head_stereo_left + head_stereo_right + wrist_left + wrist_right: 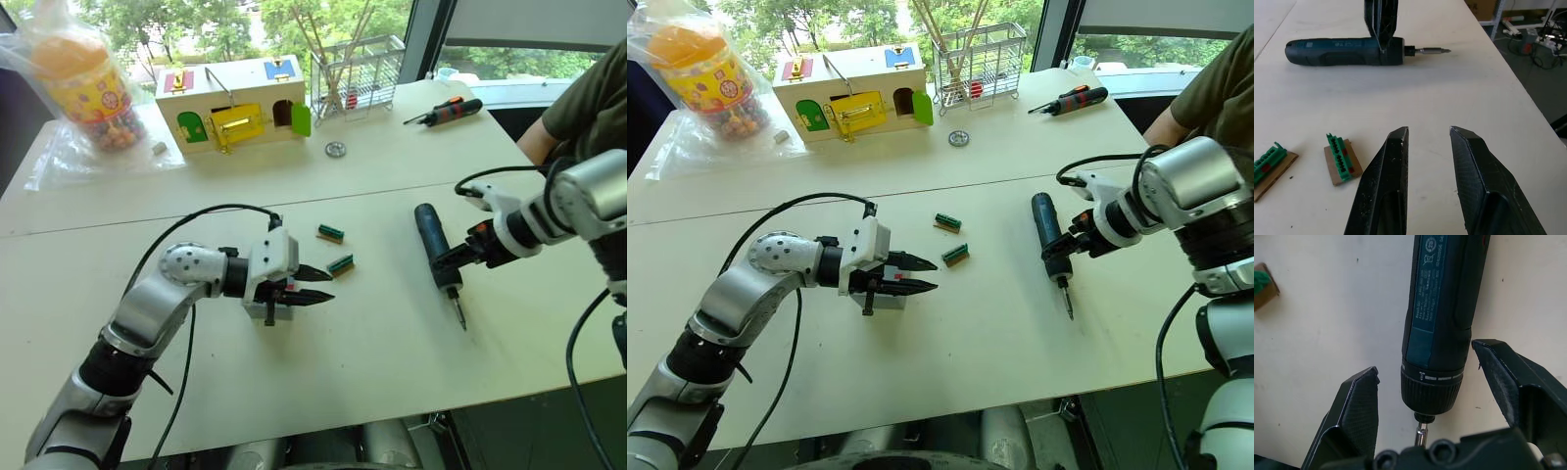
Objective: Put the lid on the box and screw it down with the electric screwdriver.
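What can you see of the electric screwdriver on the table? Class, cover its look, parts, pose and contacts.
The electric screwdriver is a thick, dark blue-black cylinder, plastic by its look, with a printed label, a ringed collar and a thin metal bit. It lies flat on the pale table, bit pointing toward the robot's edge. The right tool straddles its collar end, fingers open on either side with gaps visible, not yet clamped. Nothing else touches it.

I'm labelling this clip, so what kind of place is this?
Probably a lab or test room by a window: a plain white table with practice items, such as a wooden latch box, an electric screwdriver and green terminal blocks.
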Robot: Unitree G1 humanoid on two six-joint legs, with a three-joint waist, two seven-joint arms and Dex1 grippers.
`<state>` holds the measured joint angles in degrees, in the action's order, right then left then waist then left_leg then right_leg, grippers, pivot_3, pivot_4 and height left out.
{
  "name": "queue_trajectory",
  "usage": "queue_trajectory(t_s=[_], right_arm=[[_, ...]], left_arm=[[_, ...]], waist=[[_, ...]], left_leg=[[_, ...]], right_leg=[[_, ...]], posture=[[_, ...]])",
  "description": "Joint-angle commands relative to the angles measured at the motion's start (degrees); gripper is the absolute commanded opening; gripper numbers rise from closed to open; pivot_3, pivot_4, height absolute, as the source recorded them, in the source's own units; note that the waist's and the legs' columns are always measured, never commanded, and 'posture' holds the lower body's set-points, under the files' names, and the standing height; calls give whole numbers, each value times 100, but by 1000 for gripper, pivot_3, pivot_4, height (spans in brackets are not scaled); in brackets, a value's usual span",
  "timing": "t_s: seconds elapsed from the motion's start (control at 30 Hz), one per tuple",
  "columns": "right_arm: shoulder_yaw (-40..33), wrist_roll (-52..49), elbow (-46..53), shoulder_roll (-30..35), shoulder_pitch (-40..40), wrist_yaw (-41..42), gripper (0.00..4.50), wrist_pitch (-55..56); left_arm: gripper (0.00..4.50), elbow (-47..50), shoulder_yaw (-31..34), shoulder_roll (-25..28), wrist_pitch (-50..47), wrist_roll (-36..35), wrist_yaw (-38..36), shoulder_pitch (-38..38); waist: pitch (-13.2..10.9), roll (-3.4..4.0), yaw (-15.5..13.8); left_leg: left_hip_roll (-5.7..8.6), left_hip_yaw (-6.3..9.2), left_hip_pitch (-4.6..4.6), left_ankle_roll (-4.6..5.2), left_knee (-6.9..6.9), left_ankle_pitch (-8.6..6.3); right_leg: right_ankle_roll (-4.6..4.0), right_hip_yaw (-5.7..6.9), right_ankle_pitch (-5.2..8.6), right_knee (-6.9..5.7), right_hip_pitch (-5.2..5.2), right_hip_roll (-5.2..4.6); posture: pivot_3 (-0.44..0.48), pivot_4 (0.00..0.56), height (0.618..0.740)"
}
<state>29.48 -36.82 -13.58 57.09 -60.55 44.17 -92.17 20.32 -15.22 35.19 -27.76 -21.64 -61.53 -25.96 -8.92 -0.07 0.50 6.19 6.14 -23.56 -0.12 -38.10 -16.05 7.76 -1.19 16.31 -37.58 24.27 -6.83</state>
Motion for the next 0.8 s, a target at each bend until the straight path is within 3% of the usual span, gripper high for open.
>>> queue_trajectory(t_s=[0.03, 0.17, 0.33, 0.57, 0.8], right_arm=[[198, 203, -275, -237, -181, -33, 3379, -33], [364, 454, -291, -561, -146, 34, 3379, 69], [698, 783, -188, -664, -36, 165, 1799, 351], [889, 1072, -74, -412, 158, 503, 1754, 544], [-1017, 1227, -1076, -919, -880, 96, 1754, 946]], left_arm=[[1329, -9, -77, -98, 217, 185, 78, -195], [1329, -177, -158, -98, 385, 373, 55, -186], [1329, -248, -145, -167, 424, 411, 75, -176], [1329, -340, -74, -75, 481, 493, 32, -155], [1329, -828, 642, 372, 355, 180, -136, -204]], waist=[[0, 0, 4], [0, -1, 16], [5, -7, 26], [11, -18, 15], [-3, 5, 61]], left_leg=[[0, 0, 0, 0, 0, 0], [-1, 1, 0, 0, 6, 0], [-2, 2, 1, -1, 2, 0], [-1, 6, 4, 0, -1, 0], [1, -1, 2, -1, -2, 0]], right_leg=[[0, 0, 0, 0, 0, 0], [0, 1, 0, 0, 5, 1], [0, 3, 0, -2, 4, 3], [0, 6, 0, -1, -5, 3], [0, -3, 0, -6, 6, 3]], posture=[[0, 150, 740], [0, 150, 740], [0, 150, 740], [0, 150, 740], [0, 150, 740]])
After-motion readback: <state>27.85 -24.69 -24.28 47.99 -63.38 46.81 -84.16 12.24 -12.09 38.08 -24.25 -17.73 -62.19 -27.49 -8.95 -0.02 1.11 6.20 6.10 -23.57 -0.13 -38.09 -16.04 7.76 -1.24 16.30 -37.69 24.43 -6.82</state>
